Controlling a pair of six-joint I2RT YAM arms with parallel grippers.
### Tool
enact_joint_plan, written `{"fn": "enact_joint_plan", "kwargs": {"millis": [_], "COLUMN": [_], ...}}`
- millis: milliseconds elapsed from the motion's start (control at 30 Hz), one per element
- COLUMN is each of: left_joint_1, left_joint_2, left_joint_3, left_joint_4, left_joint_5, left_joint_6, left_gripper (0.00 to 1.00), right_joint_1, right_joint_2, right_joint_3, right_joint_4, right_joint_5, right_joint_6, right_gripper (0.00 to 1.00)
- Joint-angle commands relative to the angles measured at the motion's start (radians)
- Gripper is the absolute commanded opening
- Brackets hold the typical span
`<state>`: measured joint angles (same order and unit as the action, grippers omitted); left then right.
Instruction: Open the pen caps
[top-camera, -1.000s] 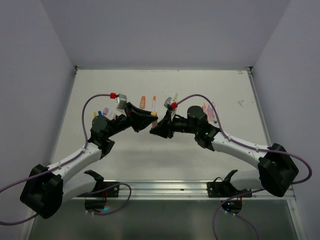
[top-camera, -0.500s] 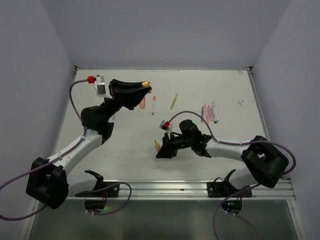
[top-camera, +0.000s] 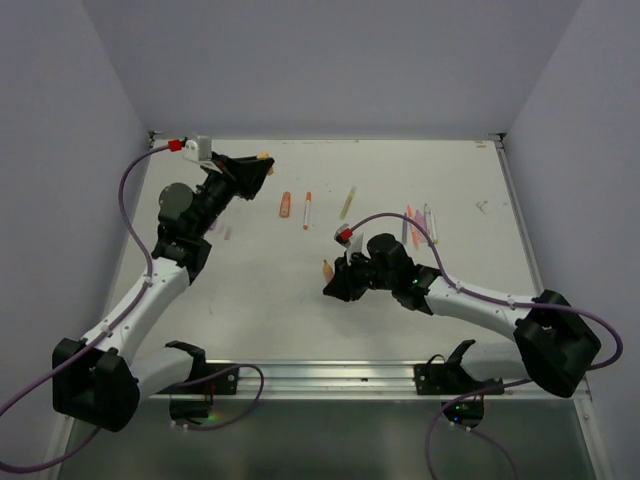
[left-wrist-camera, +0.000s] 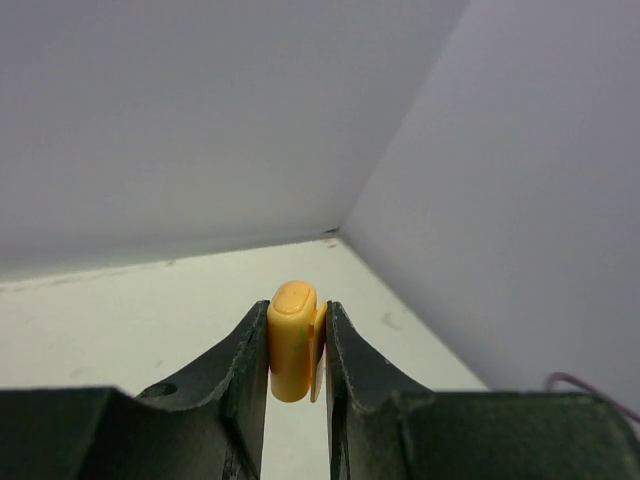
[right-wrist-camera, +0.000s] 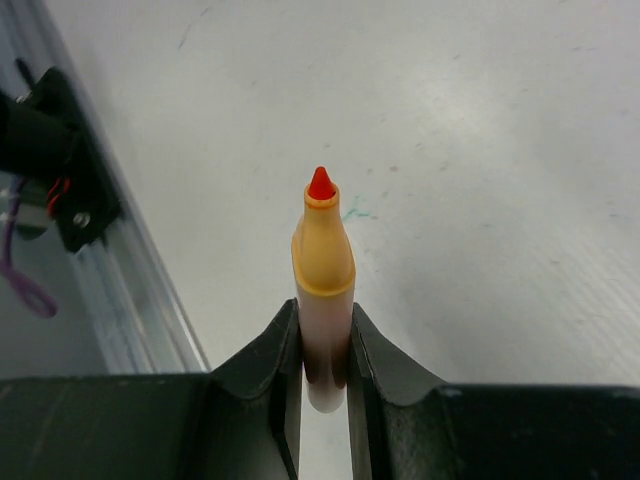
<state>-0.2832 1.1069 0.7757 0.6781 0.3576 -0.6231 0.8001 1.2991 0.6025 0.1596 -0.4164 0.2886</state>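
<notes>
My left gripper (left-wrist-camera: 297, 318) is shut on a stubby orange-yellow pen cap (left-wrist-camera: 291, 342), held in the air over the table's far left (top-camera: 262, 158). My right gripper (right-wrist-camera: 325, 322) is shut on the white body of an uncapped pen (right-wrist-camera: 323, 268), whose orange collar and red tip point away from the fingers. In the top view this pen (top-camera: 327, 268) sticks out of the right gripper (top-camera: 332, 283) just above the table's middle, tip toward the back. Cap and pen are far apart.
More pens lie at the back of the table: a thick orange one (top-camera: 285, 205), a slim white-orange one (top-camera: 307, 210), a yellowish one (top-camera: 347, 203), and a pink, lilac and white group (top-camera: 417, 223). The metal rail (top-camera: 330, 376) runs along the near edge.
The grippers, close together a second ago, have pulled apart. The left carried the cap back and to the far left; the right carried the uncapped pen down toward the near middle.
</notes>
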Motion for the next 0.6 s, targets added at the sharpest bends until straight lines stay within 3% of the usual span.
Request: {"fn": "enact_joint_plan", "kwargs": {"millis": [0,100,300,567], "left_joint_1": [0.006,0.006,0.006,0.006], "left_joint_2": [0.02,0.109,0.359,0.547], "left_joint_3": [0.126,0.212,0.344,0.405], "left_joint_4": [-0.529,-0.829,-1.107,-1.149], "left_joint_5": [-0.254,-0.393,-0.554,-0.653], "left_joint_6": [0.218,0.283,0.33,0.335], "left_gripper": [0.0,0.0,0.03,0.1], "right_joint_1": [-0.016,-0.019,-0.027,-0.032], "right_joint_2": [-0.061,-0.078,-0.061,-0.081], "right_joint_3": [0.052,0.059,0.068,0.059], "right_joint_4": [-0.115,-0.146,-0.19,-0.195], "right_joint_5": [0.244,0.333,0.415,0.458], "right_joint_6": [0.014,0.023,0.044,0.038], "right_gripper": [0.0,0.0,0.0,0.0]}}
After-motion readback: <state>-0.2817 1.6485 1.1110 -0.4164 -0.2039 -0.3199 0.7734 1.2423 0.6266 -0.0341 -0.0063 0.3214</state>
